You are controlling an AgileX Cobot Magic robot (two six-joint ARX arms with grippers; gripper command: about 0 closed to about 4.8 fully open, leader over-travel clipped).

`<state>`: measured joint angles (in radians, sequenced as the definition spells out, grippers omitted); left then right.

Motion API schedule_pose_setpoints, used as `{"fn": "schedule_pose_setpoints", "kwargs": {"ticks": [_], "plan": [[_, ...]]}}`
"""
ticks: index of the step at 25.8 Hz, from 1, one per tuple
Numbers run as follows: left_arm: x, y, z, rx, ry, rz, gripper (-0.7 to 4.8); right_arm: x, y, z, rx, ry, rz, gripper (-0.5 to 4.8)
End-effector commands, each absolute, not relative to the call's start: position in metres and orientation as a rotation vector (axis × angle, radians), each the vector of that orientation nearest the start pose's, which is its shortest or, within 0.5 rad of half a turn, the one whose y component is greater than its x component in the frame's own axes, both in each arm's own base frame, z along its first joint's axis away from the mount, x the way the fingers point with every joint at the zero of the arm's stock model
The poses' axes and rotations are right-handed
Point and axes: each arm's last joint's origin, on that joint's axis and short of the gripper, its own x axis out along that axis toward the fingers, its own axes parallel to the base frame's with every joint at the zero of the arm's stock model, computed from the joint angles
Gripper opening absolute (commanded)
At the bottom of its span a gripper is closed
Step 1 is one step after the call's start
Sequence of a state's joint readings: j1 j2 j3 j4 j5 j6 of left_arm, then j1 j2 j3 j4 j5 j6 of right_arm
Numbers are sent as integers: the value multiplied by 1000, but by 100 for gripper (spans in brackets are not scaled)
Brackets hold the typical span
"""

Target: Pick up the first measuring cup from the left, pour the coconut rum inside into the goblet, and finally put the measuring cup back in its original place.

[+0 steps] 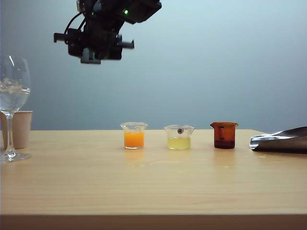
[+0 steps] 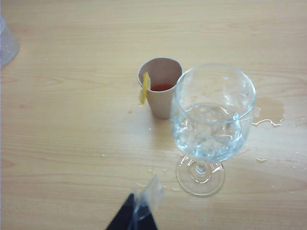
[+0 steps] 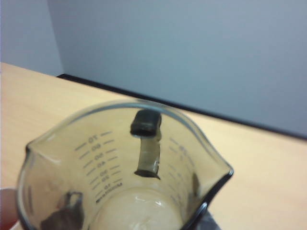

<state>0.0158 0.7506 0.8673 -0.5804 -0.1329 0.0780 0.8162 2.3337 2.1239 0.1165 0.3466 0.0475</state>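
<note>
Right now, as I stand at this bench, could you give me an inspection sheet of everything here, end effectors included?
Surface: wooden table, wet splashes beside the goblet.
Job's things: goblet upright, holding clear liquid and ice; measuring cup gripped, off the table; whether it holds liquid cannot be told.
Clutter: paper cup with lemon slice by the goblet; orange cup, yellow cup and amber cup in a row; dark shiny object at the table's right edge.
Grippers: right end effector high above the table, shut on the measuring cup; left end effector shows only its tip near the goblet's foot, shut.
Cables: black cable on the raised arm.
Surroundings: plain grey wall.
</note>
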Motion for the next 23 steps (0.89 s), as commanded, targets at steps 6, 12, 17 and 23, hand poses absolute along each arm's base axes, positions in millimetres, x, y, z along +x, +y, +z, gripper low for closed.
{"fn": "schedule_pose_setpoints", "kwargs": {"ticks": [6, 12, 17, 23], "plan": [[149, 6, 331, 104, 453, 130, 4, 373, 401, 243, 100, 147, 378, 234], [149, 6, 331, 104, 453, 130, 4, 363, 420, 198, 201, 157, 407, 234], [149, 6, 331, 104, 453, 130, 4, 363, 427, 159, 172, 181, 364, 234], [149, 6, 331, 104, 453, 130, 4, 365, 426, 136, 74, 187, 273, 233]]}}
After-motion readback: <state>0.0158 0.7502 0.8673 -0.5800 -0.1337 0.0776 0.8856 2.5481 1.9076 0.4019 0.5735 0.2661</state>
